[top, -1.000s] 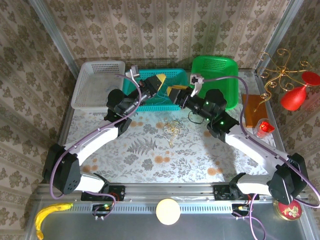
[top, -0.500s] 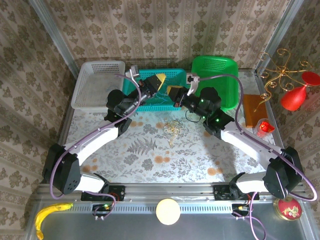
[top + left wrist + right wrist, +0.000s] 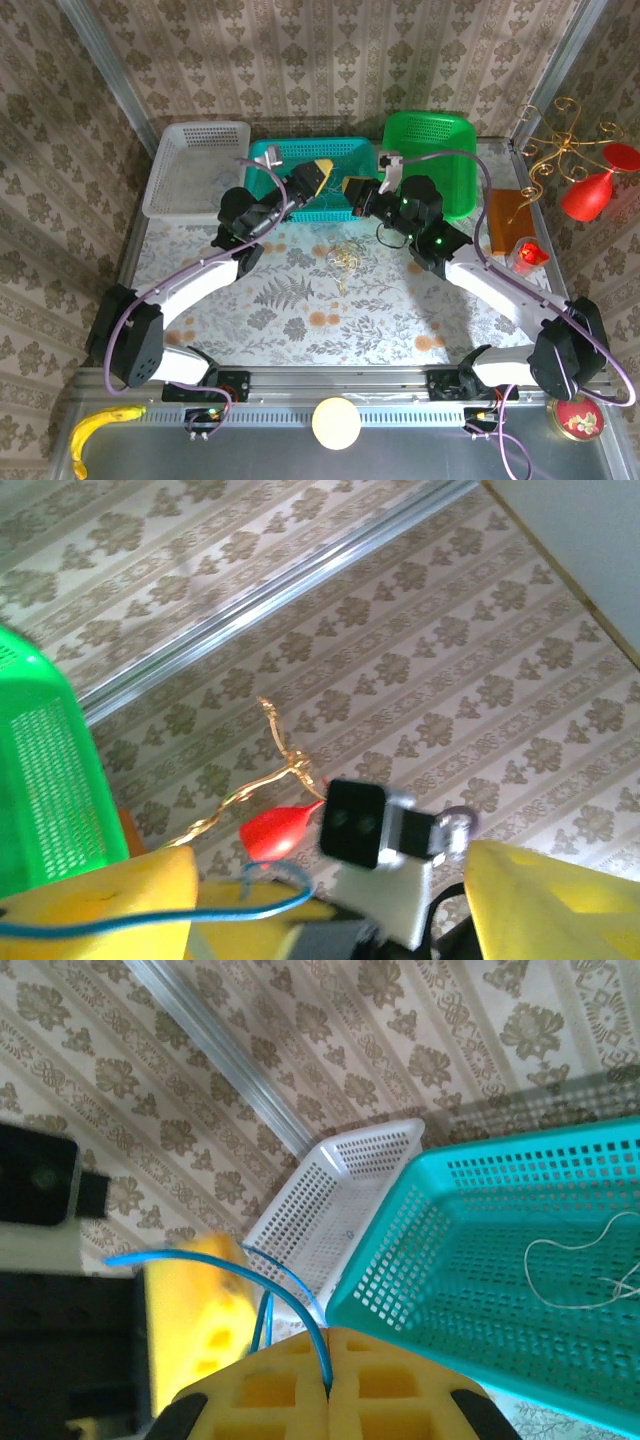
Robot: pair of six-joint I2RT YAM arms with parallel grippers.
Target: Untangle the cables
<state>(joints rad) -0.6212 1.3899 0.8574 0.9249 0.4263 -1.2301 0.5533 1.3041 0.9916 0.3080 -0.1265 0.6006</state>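
Right wrist view has the right gripper with its yellow fingers pressed flat together. The blue cable is nipped in the seam between them and rises in a loop toward the other arm. That pinch looks meant to anchor one part of the cord so the rest can be drawn out. From the left wrist, the left gripper has its fingers spread wide with nothing clamped. The same blue strand merely crosses one finger's inner edge, so I judge it is standing off or lining up a bite further along. Seen from above, both grippers meet in the air over the near rim of the teal basket at the far edge of the tabletop, raised so the cord hangs clear. A small yellowish tangle lies on the tabletop just nearer than the basket, around the middle, with neither gripper on it. A thin white cord rests on the basket floor, apart from the blue one, which suggests separated cords go there.
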